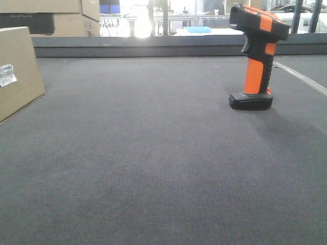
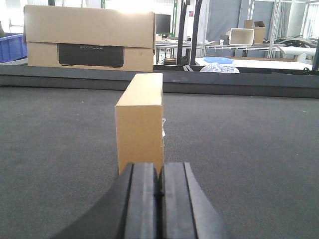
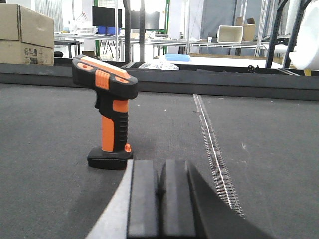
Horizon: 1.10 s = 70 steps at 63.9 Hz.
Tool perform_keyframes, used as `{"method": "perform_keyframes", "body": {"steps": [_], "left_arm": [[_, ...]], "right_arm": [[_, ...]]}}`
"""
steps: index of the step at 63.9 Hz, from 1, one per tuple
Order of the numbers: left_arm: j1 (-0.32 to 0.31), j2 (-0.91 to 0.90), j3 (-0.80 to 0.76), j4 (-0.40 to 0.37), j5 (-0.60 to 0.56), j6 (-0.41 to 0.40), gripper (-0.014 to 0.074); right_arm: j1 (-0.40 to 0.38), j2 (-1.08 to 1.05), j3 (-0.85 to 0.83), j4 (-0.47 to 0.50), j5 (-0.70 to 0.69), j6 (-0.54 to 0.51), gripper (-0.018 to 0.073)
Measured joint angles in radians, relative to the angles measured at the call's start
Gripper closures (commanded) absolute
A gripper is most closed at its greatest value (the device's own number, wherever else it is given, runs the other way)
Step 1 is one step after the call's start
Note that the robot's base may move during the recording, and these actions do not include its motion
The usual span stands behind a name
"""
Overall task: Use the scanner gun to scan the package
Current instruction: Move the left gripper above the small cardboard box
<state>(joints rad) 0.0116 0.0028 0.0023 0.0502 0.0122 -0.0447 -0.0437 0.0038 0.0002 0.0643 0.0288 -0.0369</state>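
The package (image 1: 18, 71) is a plain brown box at the left edge of the front view, its small white label (image 1: 7, 74) facing right. In the left wrist view the package (image 2: 140, 122) stands end-on, straight ahead of my left gripper (image 2: 160, 172), which is shut and holds nothing, a short way back from it. The scanner gun (image 1: 257, 56) stands upright on its black foot at the right of the dark mat. My right gripper (image 3: 159, 169) is shut and empty, just behind and right of the scanner gun (image 3: 108, 112).
A raised dark rail (image 1: 163, 46) runs along the mat's far edge. Larger printed cartons (image 2: 89, 44) stand behind it at the left. A zipper-like seam (image 3: 212, 144) crosses the mat right of the scanner. Shelving and benches fill the background.
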Motion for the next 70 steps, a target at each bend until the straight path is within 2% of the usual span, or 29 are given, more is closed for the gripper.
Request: {"method": "perform_keyframes", "body": {"steps": [6,12,17,24,34,43,52,64,70], "left_arm": [[0.000,0.000,-0.002,-0.008,-0.006,0.000,0.0707],[0.000,0.003,-0.061,-0.058,0.132,0.000,0.0707],[0.000,0.054,-0.134,-0.107,0.182,-0.002,0.0707],[0.000,0.186,-0.247,-0.126,0.198,-0.002,0.0707],[0.000,0.432,-0.451,-0.104,0.258,-0.002,0.0707],[0.000,0.695,-0.675,-0.050,0.402,-0.002,0.0707],[0.000,0.932,-0.885,-0.050,0.500,-0.002,0.0707],[0.000,1.152,-1.085,-0.028,0.542,-0.004,0.0707],[0.000,1.225,-1.166,-0.004,0.617,0.008,0.0707]], "right_arm": [[0.000,0.000,0.000,0.000,0.000,0.000,0.0727],[0.000,0.000,0.000,0.000,0.000,0.000,0.0727],[0.000,0.000,0.000,0.000,0.000,0.000,0.0727],[0.000,0.000,0.000,0.000,0.000,0.000,0.0727],[0.000,0.000,0.000,0.000,0.000,0.000,0.0727],[0.000,0.000,0.000,0.000,0.000,0.000,0.0727],[0.000,0.000,0.000,0.000,0.000,0.000,0.0727],[0.000,0.000,0.000,0.000,0.000,0.000,0.0727],[0.000,0.000,0.000,0.000,0.000,0.000,0.0727]]}}
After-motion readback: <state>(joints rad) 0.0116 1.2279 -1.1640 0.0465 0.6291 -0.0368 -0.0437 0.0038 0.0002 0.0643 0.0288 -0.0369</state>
